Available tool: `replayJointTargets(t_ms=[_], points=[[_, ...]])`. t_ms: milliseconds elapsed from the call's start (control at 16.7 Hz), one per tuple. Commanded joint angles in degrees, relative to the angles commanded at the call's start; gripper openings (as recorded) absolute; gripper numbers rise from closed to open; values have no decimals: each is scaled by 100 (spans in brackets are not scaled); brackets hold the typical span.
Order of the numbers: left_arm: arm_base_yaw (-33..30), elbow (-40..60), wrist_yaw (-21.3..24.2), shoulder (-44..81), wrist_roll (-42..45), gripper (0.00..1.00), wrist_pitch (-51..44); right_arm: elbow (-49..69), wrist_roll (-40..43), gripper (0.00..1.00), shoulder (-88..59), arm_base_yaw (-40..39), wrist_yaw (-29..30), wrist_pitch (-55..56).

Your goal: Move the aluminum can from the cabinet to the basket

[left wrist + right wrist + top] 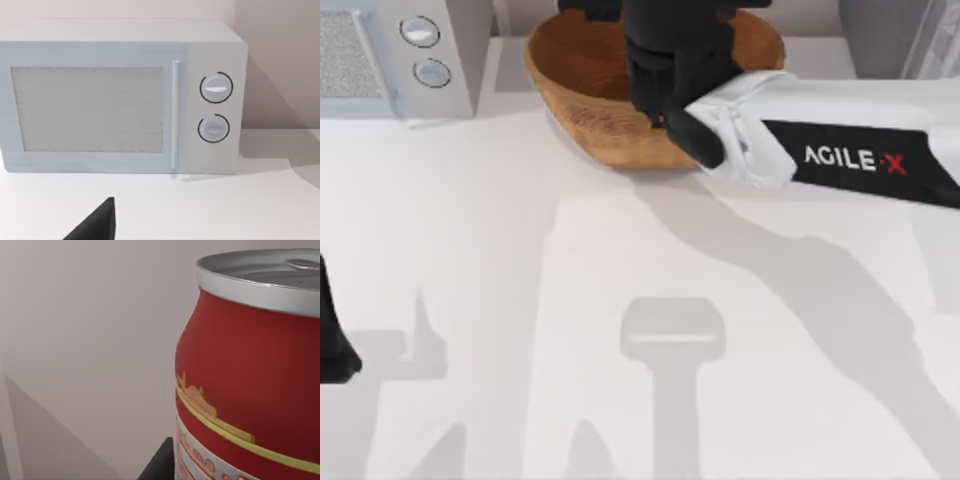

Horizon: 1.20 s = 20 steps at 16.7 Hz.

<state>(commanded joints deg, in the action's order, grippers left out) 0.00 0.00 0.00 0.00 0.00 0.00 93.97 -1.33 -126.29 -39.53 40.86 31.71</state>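
The red aluminum can (250,365) with its silver top looms close in the right wrist view, upright, with a dark finger (161,464) against its lower side. My right gripper (670,70) hangs over the brown wooden basket (590,120) at the table's back middle, shut on the can; from above, the black wrist hides the can. A grey corner of the cabinet (900,35) shows at the back right. My left gripper (335,345) rests parked at the table's left edge.
A white microwave (400,55) with two round knobs stands at the back left, and the left wrist view faces its door (120,95). The white right forearm (840,155) stretches from the right edge to the basket. Open tabletop lies in front.
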Motion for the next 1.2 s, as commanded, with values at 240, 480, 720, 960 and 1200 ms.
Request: replayJointTargets(t_ms=[240, 480, 720, 960, 1200], points=[[0, 0, 0, 0, 0, 100, 0, 0, 0, 0, 0, 0, 0, 0], [0, 0, 0, 0, 0, 100, 0, 142, -3, 0, -169, 66, -60, -29], [0, 0, 0, 0, 0, 100, 0, 535, 8, 0, -459, 164, -158, -70], [0, 0, 0, 0, 0, 100, 0, 545, 8, 8, -467, 167, -161, -71], [0, 0, 0, 0, 0, 100, 0, 545, 8, 38, -467, 167, -161, -71]])
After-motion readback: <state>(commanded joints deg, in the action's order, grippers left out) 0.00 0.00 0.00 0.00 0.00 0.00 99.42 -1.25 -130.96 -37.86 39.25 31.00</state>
